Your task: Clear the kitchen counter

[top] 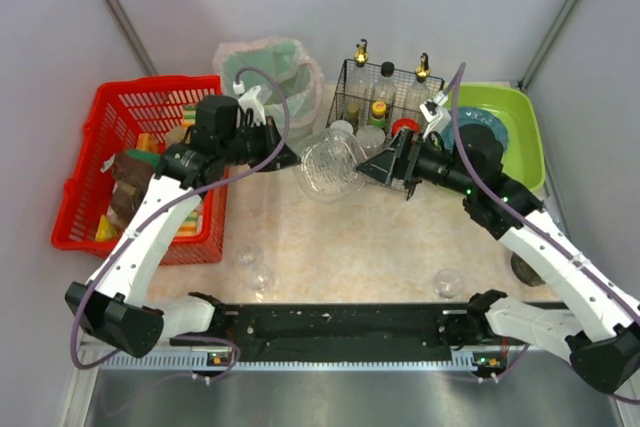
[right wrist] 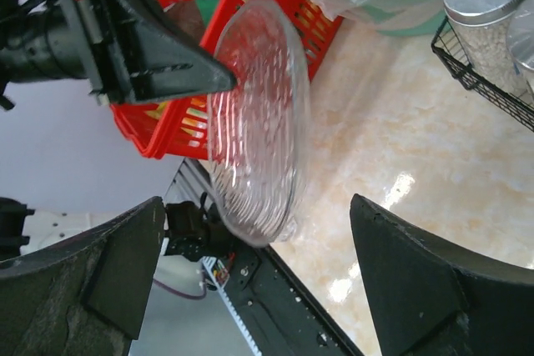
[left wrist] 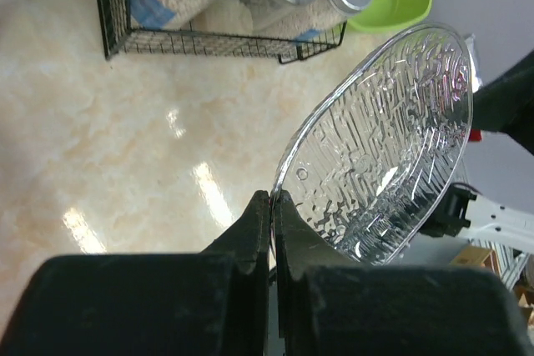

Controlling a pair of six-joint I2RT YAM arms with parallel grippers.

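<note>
The kitchen counter, a beige marbled top, is filling the space between the grey walls and carrying almost everything else. Over its middle, toward the far edge, one clear textured glass dish is being held tilted in the air. The left end effector is pinching the dish's rim between closed fingers. The right end effector is facing the dish from the other side, just beside it, with its jaws spread wide and gripping nothing.

Three small clear glass bowls are sitting near the counter's near edge: two close together on the left and one on the right.

One red basket is occupying the left edge, with mixed items inside. One black wire rack is standing at the far edge, holding jars and two gold-topped bottles. One green tub is sitting in the far right corner. One bin lined with a pale plastic bag is standing at the far edge, between the basket and the rack.

One black-and-silver rail is running along the near edge.
</note>
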